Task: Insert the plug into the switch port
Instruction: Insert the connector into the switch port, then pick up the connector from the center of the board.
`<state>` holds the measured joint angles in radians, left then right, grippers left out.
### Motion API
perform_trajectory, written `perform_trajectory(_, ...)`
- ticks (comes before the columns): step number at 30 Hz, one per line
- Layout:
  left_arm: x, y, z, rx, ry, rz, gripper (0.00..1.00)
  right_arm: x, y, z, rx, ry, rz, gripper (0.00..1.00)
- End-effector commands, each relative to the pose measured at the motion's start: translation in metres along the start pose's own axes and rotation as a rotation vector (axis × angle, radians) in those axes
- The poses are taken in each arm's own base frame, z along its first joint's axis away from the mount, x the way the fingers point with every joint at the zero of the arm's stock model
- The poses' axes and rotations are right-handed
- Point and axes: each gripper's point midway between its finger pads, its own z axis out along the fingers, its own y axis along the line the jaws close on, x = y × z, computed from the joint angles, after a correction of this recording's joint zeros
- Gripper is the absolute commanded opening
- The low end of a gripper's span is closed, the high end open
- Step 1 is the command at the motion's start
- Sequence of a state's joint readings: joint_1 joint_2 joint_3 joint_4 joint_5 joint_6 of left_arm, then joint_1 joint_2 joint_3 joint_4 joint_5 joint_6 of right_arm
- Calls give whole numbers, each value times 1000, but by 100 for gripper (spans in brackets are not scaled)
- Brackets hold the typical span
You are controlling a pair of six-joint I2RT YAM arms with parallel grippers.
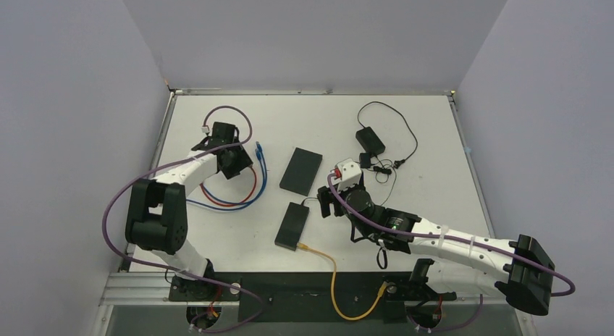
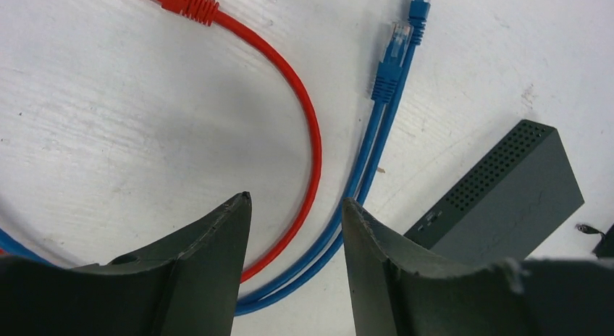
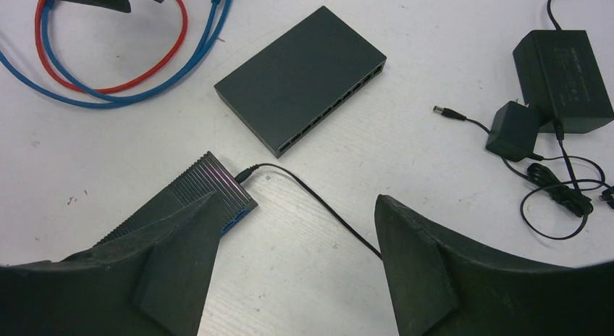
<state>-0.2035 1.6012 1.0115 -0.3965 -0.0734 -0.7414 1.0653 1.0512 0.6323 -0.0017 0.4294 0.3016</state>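
Left claw (image 2: 297,202) hangs open and empty, jaws astride the blue cable (image 2: 362,169) and red cable (image 2: 311,133), apparently lining up a grab; the blue plug (image 2: 394,50) lies farther along. Right claw (image 3: 297,198), wide open, hovers near the switch (image 3: 304,79), likely to steady it.

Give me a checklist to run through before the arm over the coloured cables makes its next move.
1. Left end effector open: ok.
2. Blue plug lying free and in the wrist view: ok.
3. Blue plug gripped: not ok, it lies ahead, untouched.
4. Red cable out of the grasp path: cannot tell.
5. Network switch port row unobstructed: ok.
6. Right end effector open and empty: ok.
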Motion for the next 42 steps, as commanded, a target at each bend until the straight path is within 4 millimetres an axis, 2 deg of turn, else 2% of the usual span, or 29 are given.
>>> perform_trajectory(1,-30,-27,8,70,-57,-46,46,-3,-1,-3,-11,-23,33,72)
perform_trajectory(11,-28,-55,37,178,4,3,46,2,-4,-7,-14,-26,35,72)
perform_trajectory(20,-21,-65,61,173,40,30,46,6,-8,-10,-7,-26,43,72)
perform_trajectory(24,-19,-63,68,156,49,33,44,8,-10,-10,-1,-24,40,71)
perform_trajectory(30,-18,-56,74,123,47,38,32,9,-11,-10,3,-22,37,71)
perform_trajectory(42,-14,-45,80,77,47,59,17,12,-8,-7,-5,-12,42,71)
